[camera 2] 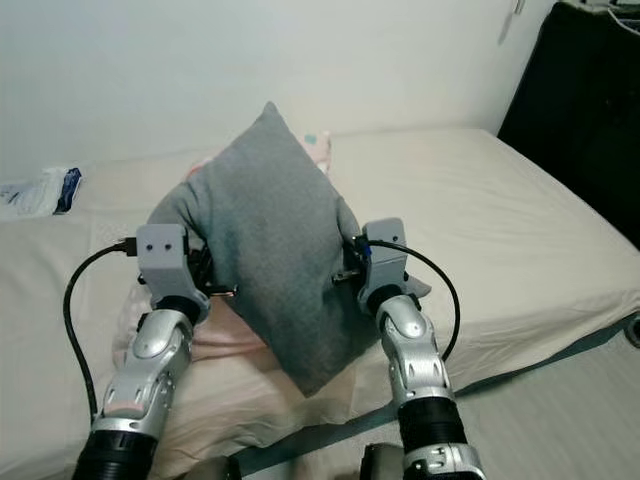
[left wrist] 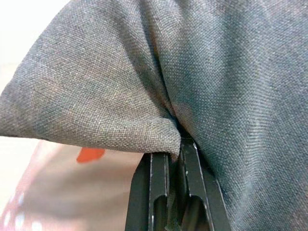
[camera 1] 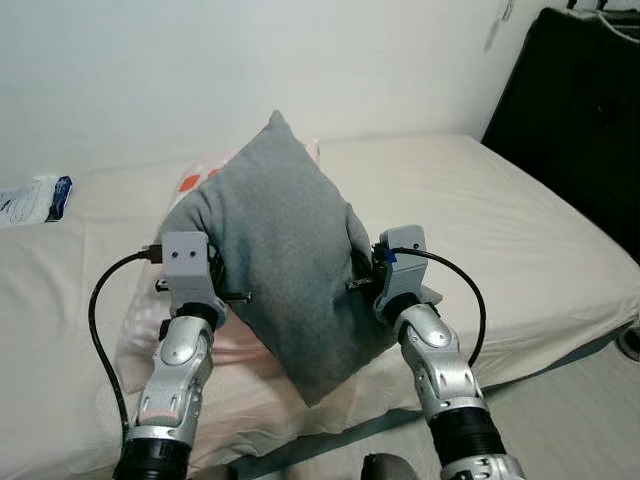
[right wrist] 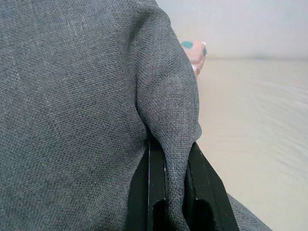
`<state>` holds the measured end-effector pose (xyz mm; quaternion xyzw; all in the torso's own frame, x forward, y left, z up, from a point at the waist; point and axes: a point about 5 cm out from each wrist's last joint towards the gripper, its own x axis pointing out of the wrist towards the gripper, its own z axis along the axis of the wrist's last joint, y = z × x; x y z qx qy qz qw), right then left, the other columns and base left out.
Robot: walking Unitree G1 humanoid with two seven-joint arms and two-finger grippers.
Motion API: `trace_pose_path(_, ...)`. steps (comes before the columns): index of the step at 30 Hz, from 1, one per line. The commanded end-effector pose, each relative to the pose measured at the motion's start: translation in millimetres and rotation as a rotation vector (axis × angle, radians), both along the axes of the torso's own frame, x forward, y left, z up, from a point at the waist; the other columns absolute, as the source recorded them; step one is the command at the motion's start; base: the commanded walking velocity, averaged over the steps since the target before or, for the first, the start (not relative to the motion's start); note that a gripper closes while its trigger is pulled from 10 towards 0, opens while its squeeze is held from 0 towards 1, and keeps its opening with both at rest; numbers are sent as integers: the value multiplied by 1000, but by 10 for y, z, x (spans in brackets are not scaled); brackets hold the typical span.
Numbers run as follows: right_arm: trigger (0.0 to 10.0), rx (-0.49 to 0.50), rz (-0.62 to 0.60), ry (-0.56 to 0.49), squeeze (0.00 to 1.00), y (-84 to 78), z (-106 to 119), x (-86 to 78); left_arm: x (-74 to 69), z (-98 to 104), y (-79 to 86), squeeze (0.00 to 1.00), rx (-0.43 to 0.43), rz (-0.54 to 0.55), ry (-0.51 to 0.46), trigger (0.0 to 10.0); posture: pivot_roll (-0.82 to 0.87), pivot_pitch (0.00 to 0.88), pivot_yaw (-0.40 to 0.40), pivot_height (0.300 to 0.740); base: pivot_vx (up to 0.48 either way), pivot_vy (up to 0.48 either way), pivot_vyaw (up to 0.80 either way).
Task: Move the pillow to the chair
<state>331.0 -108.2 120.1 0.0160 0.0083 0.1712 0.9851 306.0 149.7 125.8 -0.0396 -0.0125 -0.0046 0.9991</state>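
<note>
I hold the grey pillow [camera 1: 285, 255] up in front of me, above the near edge of the bed [camera 1: 520, 230]. My left gripper [camera 1: 222, 292] has its jaws closed on a fold of the cloth at one side, and my right gripper [camera 1: 362, 284] has its jaws closed on a fold at the other side. The pillow hangs tilted, one corner up and one down. To carry it well, I think I must keep both pinches firm and both arms level, because the cloth folds are thin and could slip. Under it lies a pink patterned pillow [camera 1: 190, 185] on the cream sheet. A white packet [camera 1: 35, 198] lies far to my left, near the white wall [camera 1: 250, 60]. A black object [camera 1: 580, 110] stands at my right.
</note>
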Motion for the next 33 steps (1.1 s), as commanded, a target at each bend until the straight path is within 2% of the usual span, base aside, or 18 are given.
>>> trace_pose_path(1,10000,20,77,-93,0,208,167,-18,-17,21,-195,0,-4,-82,-17,10000,56,0,-98,654,0,0,0)
trace_pose_path(14,10000,-2,116,-60,0,254,102,-51,-23,-9,-216,0,-15,-74,-11,10000,51,0,-111,654,0,0,0)
trace_pose_path(26,10000,-3,126,-56,0,232,95,-57,-40,-20,-239,0,-26,-76,-13,10000,52,0,-118,654,0,0,0)
trace_pose_path(33,10000,-1,143,-52,0,285,84,-78,-48,-17,-238,0,-24,-77,-12,10000,54,0,-116,654,0,0,0)
